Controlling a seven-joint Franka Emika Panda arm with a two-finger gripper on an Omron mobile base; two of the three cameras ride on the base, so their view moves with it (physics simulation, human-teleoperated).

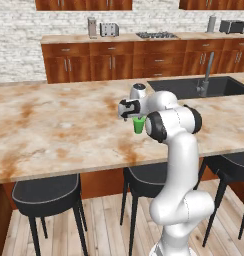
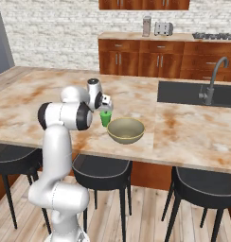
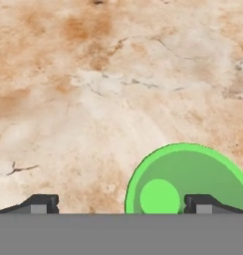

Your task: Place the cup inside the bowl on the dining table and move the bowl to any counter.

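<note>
Nearest me, the gripper (image 3: 121, 203) hangs above the dining table (image 1: 54, 125) with its jaws spread wide and nothing between them. The cup (image 3: 185, 180) stands upright just below, off to one side of the gap, one fingertip (image 3: 205, 203) over its mouth. The hand can descend straight down, since the near wall of the cup's rim already sits between both tips, and that finger will go inside the cup, the other outside. The bowl (image 2: 126, 130) sits just beside the cup, seemingly apart though I can't be sure. Beyond lies the sink (image 2: 193, 93), then the counter (image 1: 114, 37).
</note>
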